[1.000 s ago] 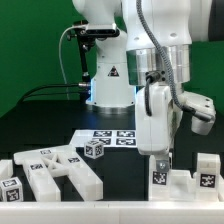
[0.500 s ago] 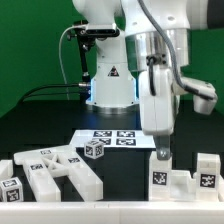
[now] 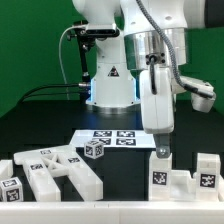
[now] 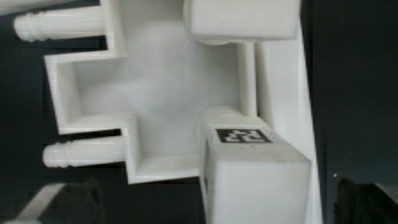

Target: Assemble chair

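The gripper (image 3: 162, 149) hangs just above a part (image 3: 181, 178), on the exterior view's right of the marker board (image 3: 113, 137). Its jaw is open, and it is probably holding nothing. Only the wrist view shows 2 pegs (image 4: 75, 152).

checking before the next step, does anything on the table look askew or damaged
No damage or spill shows. The small white tagged cube sits turned askew beside the flat white marker board, and the white plastic bars at the exterior view's left lie side by side.
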`<state>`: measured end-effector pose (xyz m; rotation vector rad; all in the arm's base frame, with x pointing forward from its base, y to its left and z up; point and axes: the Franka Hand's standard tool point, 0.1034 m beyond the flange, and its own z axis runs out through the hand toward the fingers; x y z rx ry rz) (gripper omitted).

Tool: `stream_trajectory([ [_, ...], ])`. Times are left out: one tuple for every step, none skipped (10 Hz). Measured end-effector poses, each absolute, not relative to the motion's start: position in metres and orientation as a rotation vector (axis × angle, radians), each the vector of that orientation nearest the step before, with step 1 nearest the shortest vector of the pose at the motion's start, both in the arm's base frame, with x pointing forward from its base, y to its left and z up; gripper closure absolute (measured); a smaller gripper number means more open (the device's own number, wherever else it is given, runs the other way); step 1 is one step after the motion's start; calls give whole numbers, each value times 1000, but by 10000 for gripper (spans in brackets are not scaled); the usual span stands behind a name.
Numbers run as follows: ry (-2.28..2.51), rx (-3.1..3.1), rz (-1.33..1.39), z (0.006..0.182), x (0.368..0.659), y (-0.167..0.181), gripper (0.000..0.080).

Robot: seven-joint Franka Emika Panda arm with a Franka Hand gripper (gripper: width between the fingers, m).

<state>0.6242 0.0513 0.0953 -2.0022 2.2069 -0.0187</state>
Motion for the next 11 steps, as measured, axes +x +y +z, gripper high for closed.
stream_trajectory([
  [2071,-2141,-43,96,617,54,151],
  [1942,-2264,-61,98,610,60,151],
  [1852,-2349,-100,99,610,65,151],
  [1795,-2397,-167,94,611,69,151],
  [1662,-2500,-171,94,611,66,151],
  [1571,-2564,-180,94,611,65,151],
  [1401,-2668,-199,93,611,65,151],
  [1088,-2824,-240,92,609,66,151],
  [923,-2893,-243,89,605,66,151],
  [769,-2948,-250,87,602,66,151],
  [517,-3015,-305,88,604,63,151],
])
